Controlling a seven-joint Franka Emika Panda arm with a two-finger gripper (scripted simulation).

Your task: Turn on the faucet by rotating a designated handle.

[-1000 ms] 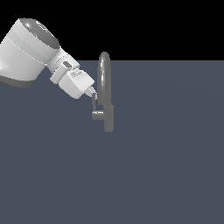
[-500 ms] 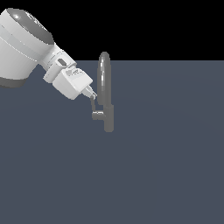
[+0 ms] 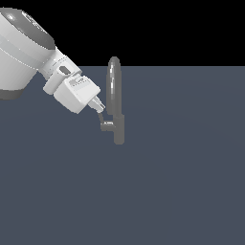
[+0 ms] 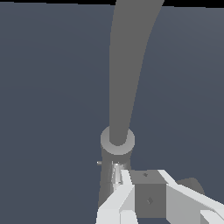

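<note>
Standing upright on the dark grey desk, the faucet rises near the middle of the exterior view, its arched spout above a short body and its handle sticking out toward the exterior view's left. The white jaws reach in from that side, angled down, with their tips just above and about touching the handle's lever. Whether they are spread or pressed together cannot be told from either view.

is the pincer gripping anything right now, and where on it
Cannot be told. The pincer is right at the faucet's handle, but neither view shows its fingers closed around it.
</note>
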